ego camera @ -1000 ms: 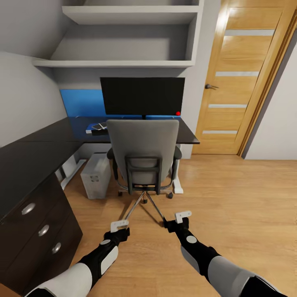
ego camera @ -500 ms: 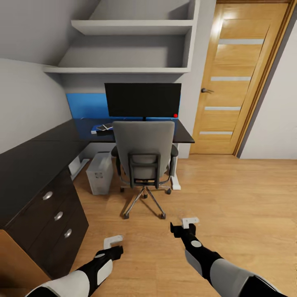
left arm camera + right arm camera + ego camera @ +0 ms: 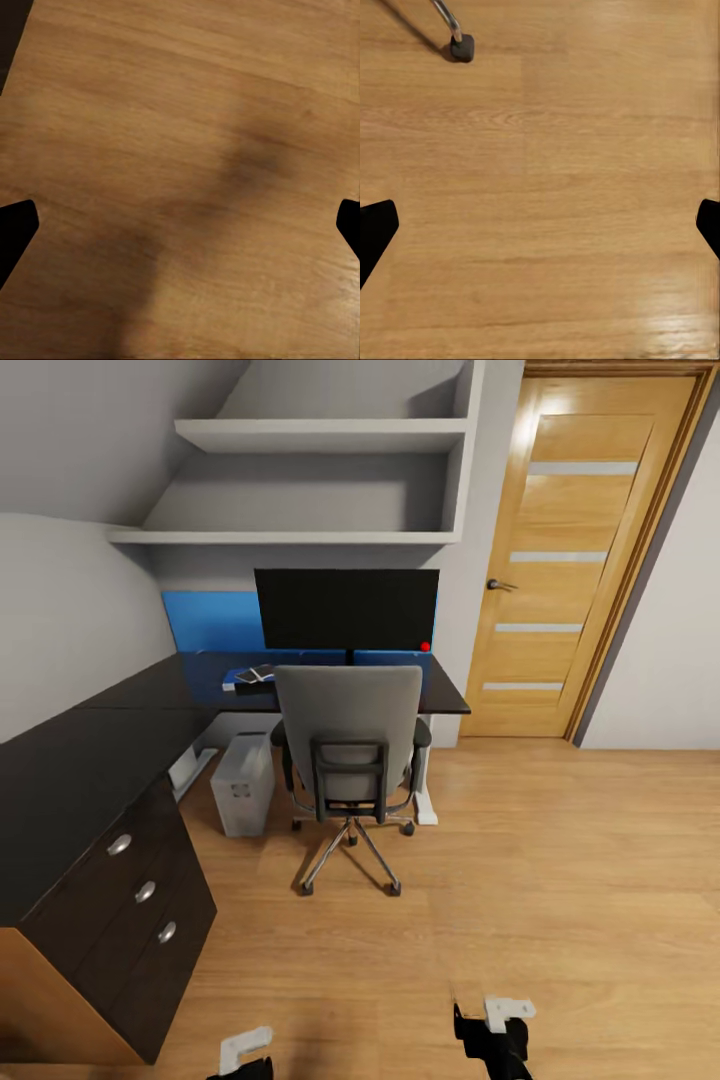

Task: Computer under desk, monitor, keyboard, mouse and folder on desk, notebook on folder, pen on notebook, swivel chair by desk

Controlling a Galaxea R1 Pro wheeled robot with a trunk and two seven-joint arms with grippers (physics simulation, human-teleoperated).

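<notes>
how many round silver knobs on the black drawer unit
3, in a diagonal row down the front of the black drawer unit at the desk's near end: top knob, middle knob, bottom knob.

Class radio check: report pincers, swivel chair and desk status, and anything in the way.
Both pincers open, empty: left pincer, right pincer over floor. Swivel chair tucked at desk, monitor behind. Computer underneath.

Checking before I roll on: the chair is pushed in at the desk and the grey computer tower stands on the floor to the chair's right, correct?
Not quite. The head view shows the computer tower on the floor left of the chair, under the desk.
</notes>
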